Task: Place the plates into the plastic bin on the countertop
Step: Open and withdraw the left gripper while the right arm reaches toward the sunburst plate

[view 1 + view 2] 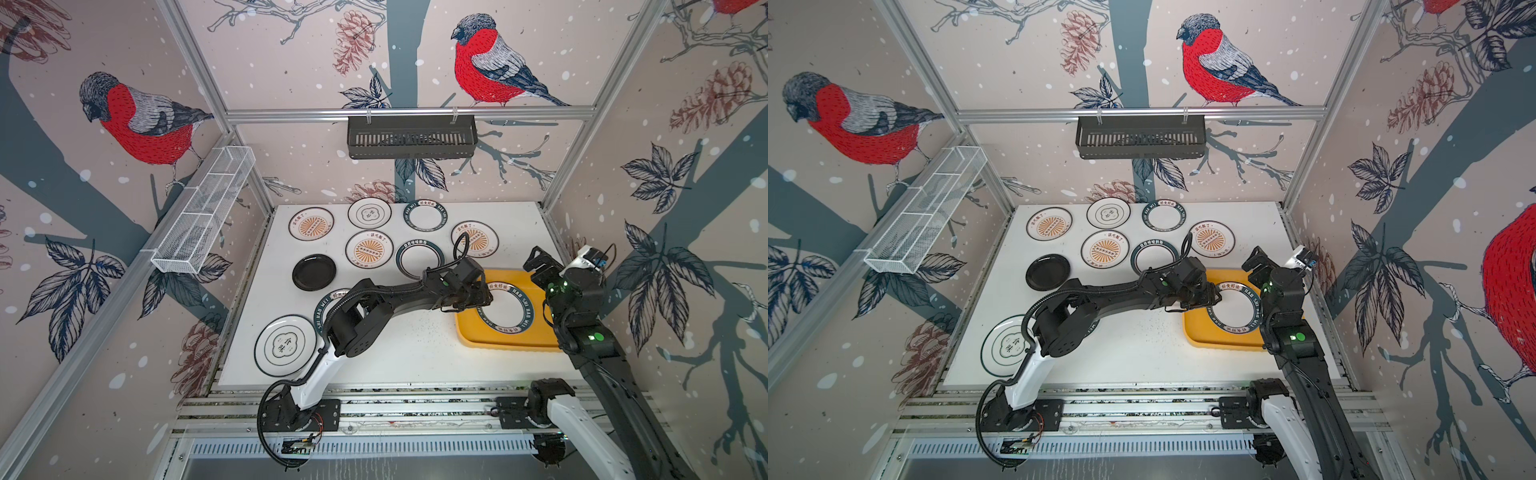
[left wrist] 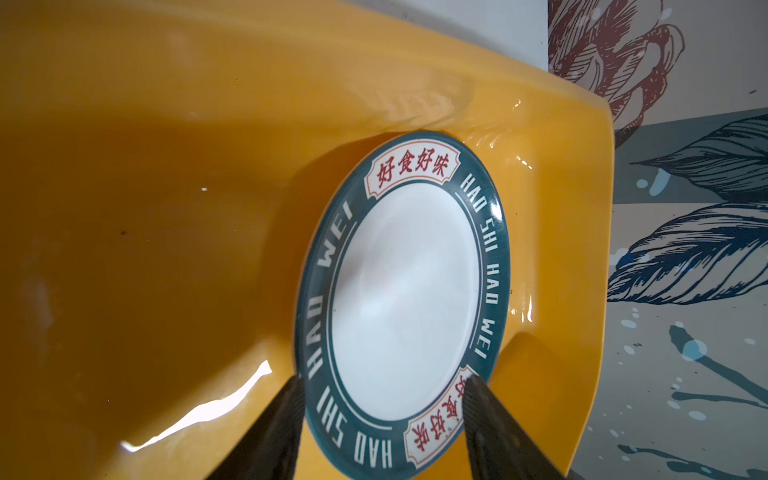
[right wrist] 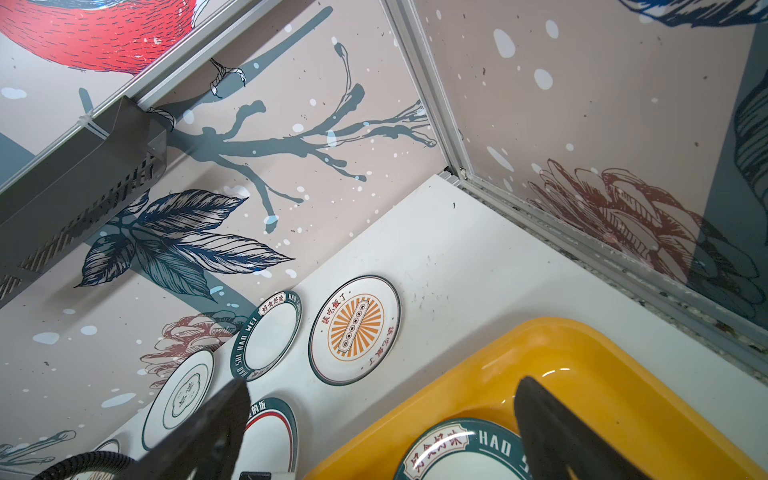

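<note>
Here's the plastic bin (image 1: 490,341) on the right side of the countertop (image 1: 415,357), with one green-rimmed plate (image 1: 509,312) lying flat inside it. The left gripper (image 1: 478,297) reaches across from the left, low over that plate's left edge. In the left wrist view its fingers (image 2: 282,424) stand partly apart on either side of the plate's rim, and nothing is lifted between them. Whether the tips brush the rim, I can't quite tell. The right gripper (image 1: 540,262) hangs above the bin's far right corner, claw spread wide and empty. The other plates (image 1: 369,248) lie flat across the far and left countertop. The black plate (image 1: 313,272) is on the left and a flower-outline plate (image 1: 284,345) sits at the near left, beside the left arm.
</note>
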Available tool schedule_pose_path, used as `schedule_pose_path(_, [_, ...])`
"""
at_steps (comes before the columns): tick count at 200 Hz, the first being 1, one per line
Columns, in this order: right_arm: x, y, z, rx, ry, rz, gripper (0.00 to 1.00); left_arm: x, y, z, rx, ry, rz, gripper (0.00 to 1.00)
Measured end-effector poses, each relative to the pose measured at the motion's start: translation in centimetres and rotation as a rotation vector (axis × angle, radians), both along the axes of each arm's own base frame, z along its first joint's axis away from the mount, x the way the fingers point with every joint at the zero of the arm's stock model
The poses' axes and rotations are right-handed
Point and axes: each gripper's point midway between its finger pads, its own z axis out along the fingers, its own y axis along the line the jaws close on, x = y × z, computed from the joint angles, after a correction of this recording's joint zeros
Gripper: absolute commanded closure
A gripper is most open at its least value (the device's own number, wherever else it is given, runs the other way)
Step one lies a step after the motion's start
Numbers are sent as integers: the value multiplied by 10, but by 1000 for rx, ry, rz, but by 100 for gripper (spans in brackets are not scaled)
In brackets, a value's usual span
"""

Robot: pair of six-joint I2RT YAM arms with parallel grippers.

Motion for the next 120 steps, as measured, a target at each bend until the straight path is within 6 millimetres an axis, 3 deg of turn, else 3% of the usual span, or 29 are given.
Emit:
schedule_pose_path(53, [1,0,3,12,-6,-3,0,-2,10,34,-8,-117,-52,33])
schedule_pose_path(91, [5,6,6,18,-6,30,0,-6,22,99,-65,-315,-96,21])
schedule_pose_path(120, [12,14,13,20,-11,73,0,1,52,138,-104,-438,-81,15])
